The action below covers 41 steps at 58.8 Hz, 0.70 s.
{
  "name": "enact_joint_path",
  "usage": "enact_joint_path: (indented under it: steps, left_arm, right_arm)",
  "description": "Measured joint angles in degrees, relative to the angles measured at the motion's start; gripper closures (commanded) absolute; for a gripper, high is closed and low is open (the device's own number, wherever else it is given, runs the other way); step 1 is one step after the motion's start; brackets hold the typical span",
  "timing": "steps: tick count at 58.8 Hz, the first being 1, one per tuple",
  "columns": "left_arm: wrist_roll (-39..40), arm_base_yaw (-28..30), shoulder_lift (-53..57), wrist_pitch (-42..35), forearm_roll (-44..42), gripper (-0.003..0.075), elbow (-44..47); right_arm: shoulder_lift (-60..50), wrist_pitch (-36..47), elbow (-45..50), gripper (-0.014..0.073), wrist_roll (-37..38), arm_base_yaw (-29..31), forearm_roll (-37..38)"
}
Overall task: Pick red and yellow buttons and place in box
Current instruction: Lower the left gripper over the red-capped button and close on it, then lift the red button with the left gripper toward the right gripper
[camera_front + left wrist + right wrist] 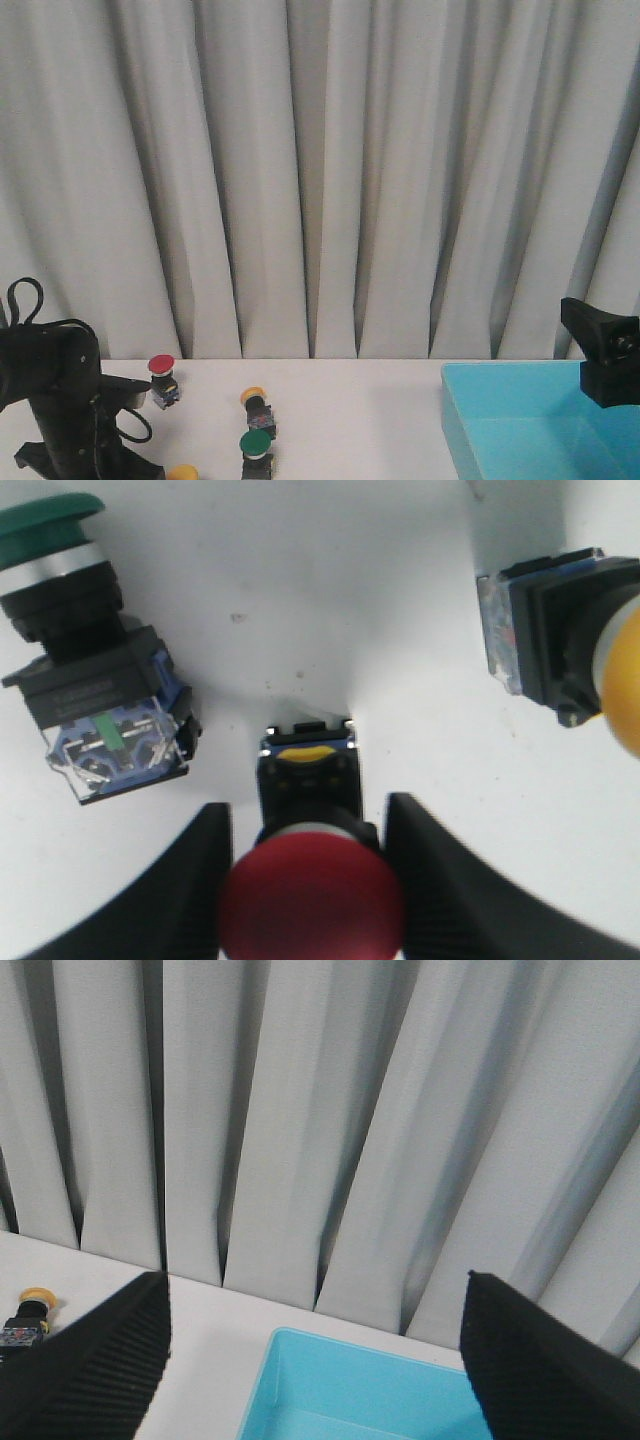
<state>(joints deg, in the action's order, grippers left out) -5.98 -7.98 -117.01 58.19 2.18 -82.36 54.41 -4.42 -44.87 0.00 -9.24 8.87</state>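
In the left wrist view my left gripper [312, 880] is shut on a red button [312, 895]. The fingers [185, 880] press its cap from both sides, and its black body points away just above the white table. A yellow button [625, 680] and a green-capped one [50, 530] lie to either side of it. In the front view another red button [161, 366] and a yellow button [254, 397] lie on the table, and a second yellow cap [182, 472] shows at the bottom edge. My right gripper [315, 1360] is open and empty above the cyan box [530, 420].
The left arm [60, 420] stands low at the table's left front. A green-capped button [255, 443] lies near the yellow one. A grey curtain [320, 170] hangs behind the table. The box [350, 1390] sits at the right. A yellow button [35, 1300] shows far left in the right wrist view.
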Motion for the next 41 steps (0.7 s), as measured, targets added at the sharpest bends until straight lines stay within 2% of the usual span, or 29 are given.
enact_joint_path:
  steps: [4,25,41]
  left_arm:
    - [-0.05,0.00,0.00,0.00,0.00,0.0729,0.00]
    - [-0.10,0.00,1.50,3.80,0.67,0.0726,-2.88]
    - [-0.95,0.00,15.08,5.64,1.31,0.0726,-6.64]
  right_arm:
    - [0.00,0.00,0.00,0.0013,0.00,0.00,0.00]
    - [0.00,0.68,0.00,0.0013,0.00,0.00,0.00]
    - [0.00,6.93,0.00,0.0013,0.00,0.00,0.00]
